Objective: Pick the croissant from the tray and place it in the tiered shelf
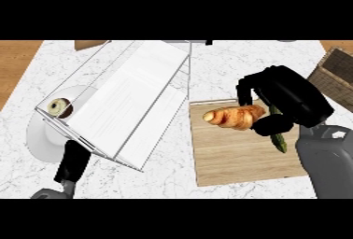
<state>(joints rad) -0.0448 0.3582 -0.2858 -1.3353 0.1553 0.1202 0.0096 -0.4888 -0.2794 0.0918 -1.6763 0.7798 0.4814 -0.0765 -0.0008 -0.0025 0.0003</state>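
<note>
At the far left, a strip of wooden floor (17, 70) showed beyond the edge of the white marble counter (228, 65). On the counter's left part lay a white plate (41, 140), and on its far side sat a small round pastry (59, 107) with a dark rim and pale centre, seen through the wire end of the shelf. The left hand (71, 165) came up from the near edge just right of the plate, its black fingers straight and held together, pointing toward the near corner of the shelf and holding nothing; whether they touched the wire frame could not be told.

The tiered shelf (131, 100), white panels in a thin wire frame, ran on a slant from the near left to the far middle of the counter, its tiers bare.

Right of it lay the wooden tray (234, 163), a flat pale board. Over the tray's far part the croissant (233, 116) was lifted in the right hand (289, 95), golden brown, its pointed end toward the shelf. The hand's black fingers and thumb curled round the croissant's right end. A green, stalk-like vegetable (278, 140) showed just below the hand, partly hidden by it, lying on the tray's right side. The grey forearm ran down to the near right corner. At the far right stood a woven basket (338, 74), cut by the edge.
</note>
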